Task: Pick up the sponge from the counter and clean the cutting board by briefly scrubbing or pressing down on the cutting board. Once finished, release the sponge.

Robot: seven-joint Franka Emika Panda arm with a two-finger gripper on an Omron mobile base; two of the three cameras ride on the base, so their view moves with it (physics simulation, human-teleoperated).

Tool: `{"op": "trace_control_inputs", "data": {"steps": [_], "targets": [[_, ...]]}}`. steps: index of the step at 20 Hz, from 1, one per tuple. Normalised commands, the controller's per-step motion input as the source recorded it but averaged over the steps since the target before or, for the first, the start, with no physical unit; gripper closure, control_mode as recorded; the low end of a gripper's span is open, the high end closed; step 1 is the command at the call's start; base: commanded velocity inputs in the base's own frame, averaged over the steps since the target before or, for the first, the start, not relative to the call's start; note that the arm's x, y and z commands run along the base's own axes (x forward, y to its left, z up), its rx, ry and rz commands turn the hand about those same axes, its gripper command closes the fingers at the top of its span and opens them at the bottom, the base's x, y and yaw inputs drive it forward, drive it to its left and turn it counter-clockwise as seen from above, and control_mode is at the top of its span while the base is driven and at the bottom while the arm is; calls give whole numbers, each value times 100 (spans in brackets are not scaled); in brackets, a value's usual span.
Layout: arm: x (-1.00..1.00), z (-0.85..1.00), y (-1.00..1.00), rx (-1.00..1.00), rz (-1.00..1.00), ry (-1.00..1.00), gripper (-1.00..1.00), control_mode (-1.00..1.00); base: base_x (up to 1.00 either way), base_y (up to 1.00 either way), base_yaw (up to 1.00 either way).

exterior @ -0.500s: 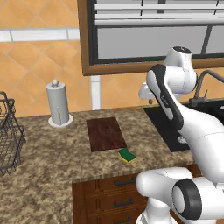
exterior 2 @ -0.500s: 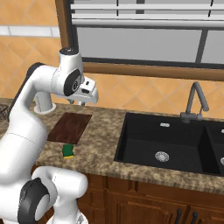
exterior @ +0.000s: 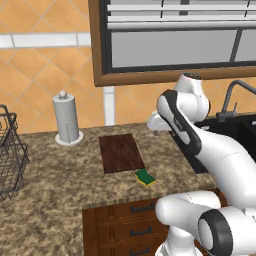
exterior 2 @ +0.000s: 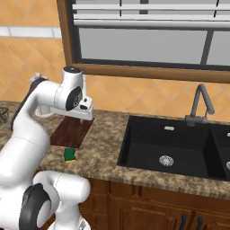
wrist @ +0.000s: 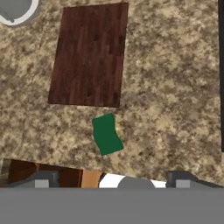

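On the far left of the desk [exterior: 50, 200] stands a black wire basket [exterior: 10, 155], cut off at the picture's edge. Next comes a grey paper roll holder [exterior: 67, 120] near the wall. Right of that lies the cutting board [exterior: 120, 152], flat and dark brown. The sponge [exterior: 145, 177] sits just beside the board's near right corner, close to the front edge of the desk, green side up. The tool [wrist: 113, 177] hangs high above the desk, over the sponge, and holds nothing. Its two tips are far apart, so it looks wide open. I think the job is at the first step: reaching for the sponge. Next the arm should go down and close on it. Far right is the black sink [exterior 2: 170, 148] with its tap [exterior 2: 200, 105]. The arm hides part of the sink in the left view.
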Motion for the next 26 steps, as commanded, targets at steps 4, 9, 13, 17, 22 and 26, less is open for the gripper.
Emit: {"op": "trace_control_inputs", "data": {"steps": [4, 9, 13, 17, 22, 26], "targets": [[0, -99, 60, -4, 11, 7, -100, -100, 0, 0, 0], [1, -74, 29, -9, 3, 9, -100, -100, 0, 0, 0], [0, -51, 0, -13, 1, 5, -100, -100, 0, 0, 0], [0, -45, 0, -11, 0, 5, -100, -100, 0, 0, 0], [0, -33, 0, 1, 4, 5, -100, -100, 0, 0, 0], [9, -28, 0, 4, 5, 3, -100, -100, 0, 0, 0]]}}
